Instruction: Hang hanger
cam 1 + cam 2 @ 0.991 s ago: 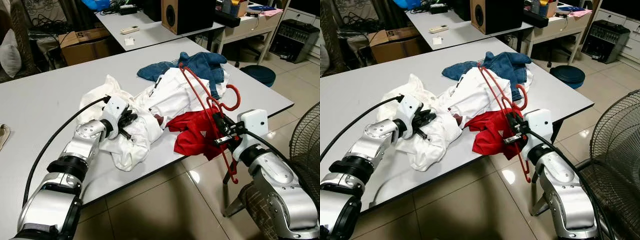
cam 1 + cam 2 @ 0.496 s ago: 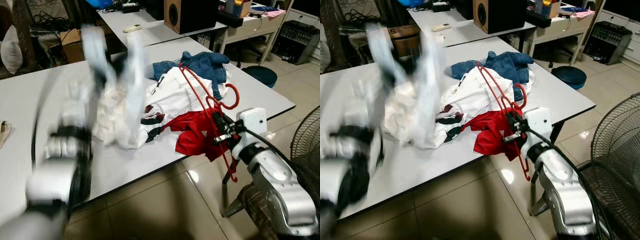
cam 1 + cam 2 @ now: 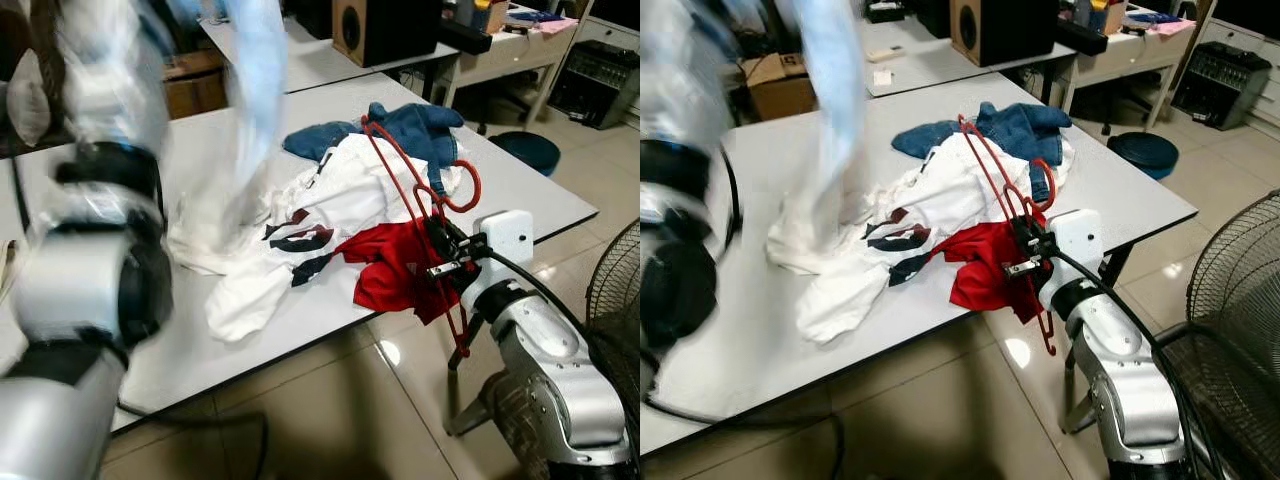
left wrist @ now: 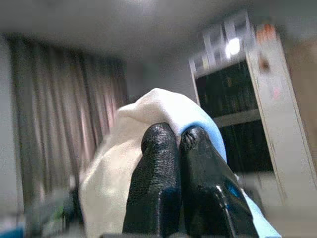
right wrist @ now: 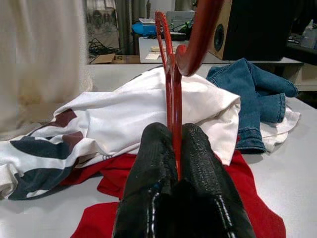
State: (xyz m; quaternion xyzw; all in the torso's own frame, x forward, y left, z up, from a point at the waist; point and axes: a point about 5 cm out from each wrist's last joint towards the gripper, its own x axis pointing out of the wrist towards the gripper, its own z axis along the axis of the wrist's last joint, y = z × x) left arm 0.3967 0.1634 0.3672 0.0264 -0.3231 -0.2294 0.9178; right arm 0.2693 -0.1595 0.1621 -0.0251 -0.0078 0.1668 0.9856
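left eye view: right gripper jaws clamp red hanger; raised left gripper pinches white garment

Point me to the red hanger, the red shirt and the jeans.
red hanger (image 3: pixel 400 172), left eye view, on its long upper bar.
red shirt (image 3: pixel 385 270), left eye view, on the middle of the cloth.
jeans (image 3: pixel 1012 126), right eye view, on the folded denim.

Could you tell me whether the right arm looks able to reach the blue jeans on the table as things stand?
Probably not freely: the right pincer is shut on the red hanger, which stands between it and the blue jeans at the table's far side, with the white shirt and red garment in between.
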